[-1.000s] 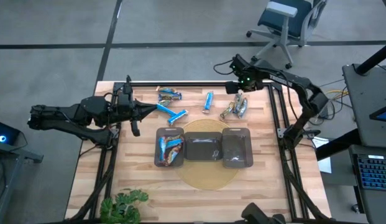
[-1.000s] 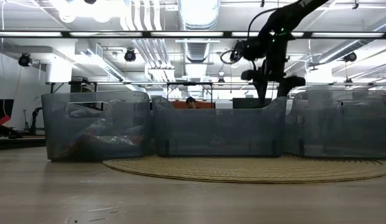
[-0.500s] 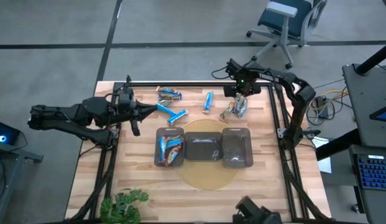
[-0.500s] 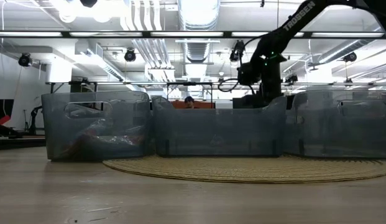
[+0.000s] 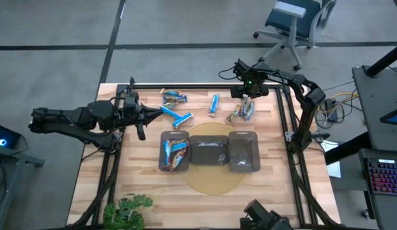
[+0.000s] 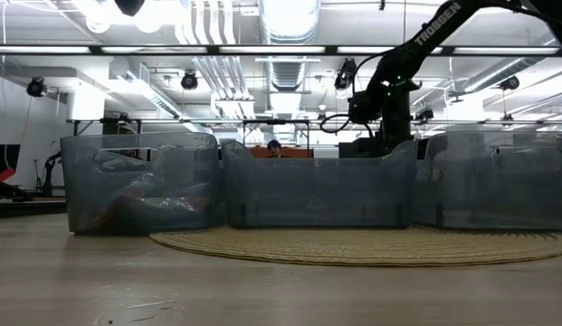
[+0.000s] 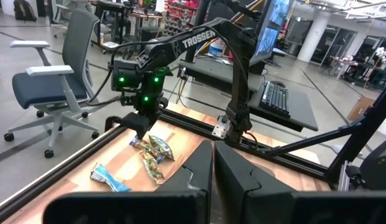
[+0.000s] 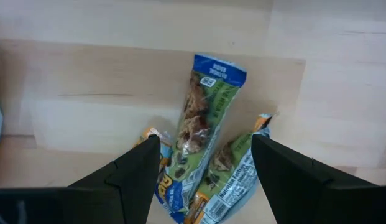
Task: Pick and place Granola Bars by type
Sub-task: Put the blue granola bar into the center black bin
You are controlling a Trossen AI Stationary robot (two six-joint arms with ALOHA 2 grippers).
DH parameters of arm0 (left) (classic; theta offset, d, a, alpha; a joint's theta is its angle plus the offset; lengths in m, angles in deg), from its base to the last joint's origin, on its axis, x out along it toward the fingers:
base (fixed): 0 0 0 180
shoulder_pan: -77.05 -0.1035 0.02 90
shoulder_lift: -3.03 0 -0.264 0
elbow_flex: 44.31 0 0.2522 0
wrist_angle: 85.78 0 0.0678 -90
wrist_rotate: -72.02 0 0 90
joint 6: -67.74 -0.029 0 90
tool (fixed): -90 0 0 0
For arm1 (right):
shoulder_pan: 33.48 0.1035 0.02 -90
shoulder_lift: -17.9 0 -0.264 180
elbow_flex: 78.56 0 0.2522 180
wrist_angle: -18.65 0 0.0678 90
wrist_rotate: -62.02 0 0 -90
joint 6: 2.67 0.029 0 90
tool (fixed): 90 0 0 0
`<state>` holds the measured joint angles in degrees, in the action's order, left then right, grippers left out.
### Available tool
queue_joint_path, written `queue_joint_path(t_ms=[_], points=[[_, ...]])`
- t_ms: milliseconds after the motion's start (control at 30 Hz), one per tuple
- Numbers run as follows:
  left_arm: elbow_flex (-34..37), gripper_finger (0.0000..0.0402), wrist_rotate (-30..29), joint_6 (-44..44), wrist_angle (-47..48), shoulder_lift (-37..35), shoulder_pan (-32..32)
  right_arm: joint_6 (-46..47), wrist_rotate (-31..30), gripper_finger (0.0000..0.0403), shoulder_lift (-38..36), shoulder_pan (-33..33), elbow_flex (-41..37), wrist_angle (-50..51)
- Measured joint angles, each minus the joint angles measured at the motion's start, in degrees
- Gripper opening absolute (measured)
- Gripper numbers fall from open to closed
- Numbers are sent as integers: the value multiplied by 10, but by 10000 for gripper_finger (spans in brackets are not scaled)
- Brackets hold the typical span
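My right gripper (image 8: 205, 146) is open and points down over a small pile of green and brown granola bars (image 5: 242, 110) near the table's far right. Its two fingers stand on either side of the uppermost green bar (image 8: 204, 124), which rests on the other bars. The left wrist view shows the same gripper (image 7: 139, 122) right above the pile (image 7: 153, 150). Several blue bars (image 5: 179, 115) lie loose on the far left part of the table. My left gripper (image 5: 139, 121) is shut and waits at the table's left, touching nothing.
Three dark trays stand side by side on a round mat (image 5: 214, 182): the left tray (image 5: 162, 160) holds blue bars, and next to it stand the middle tray (image 5: 209, 152) and the right tray (image 5: 243, 153). A plant (image 5: 128, 211) sits at the near left edge. An office chair (image 5: 294, 19) stands beyond the table.
My right gripper has come down toward the pile of green and brown bars, moving slightly toward the near edge, and has stayed there for the last half second. The bars have not moved.
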<state>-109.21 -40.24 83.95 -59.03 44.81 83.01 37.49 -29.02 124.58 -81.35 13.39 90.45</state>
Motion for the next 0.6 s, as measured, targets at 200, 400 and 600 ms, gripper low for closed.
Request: queue_joint_path(t_ms=[200,400,600], points=[[0,0,-3,0,0,0,0,10,2,242,0,0,-2,-7],[0,0,-3,0,-1,0,0,23,20,242,0,0,-23,-50],[0,0,-4,0,-1,0,0,27,28,242,0,0,-44,-80]])
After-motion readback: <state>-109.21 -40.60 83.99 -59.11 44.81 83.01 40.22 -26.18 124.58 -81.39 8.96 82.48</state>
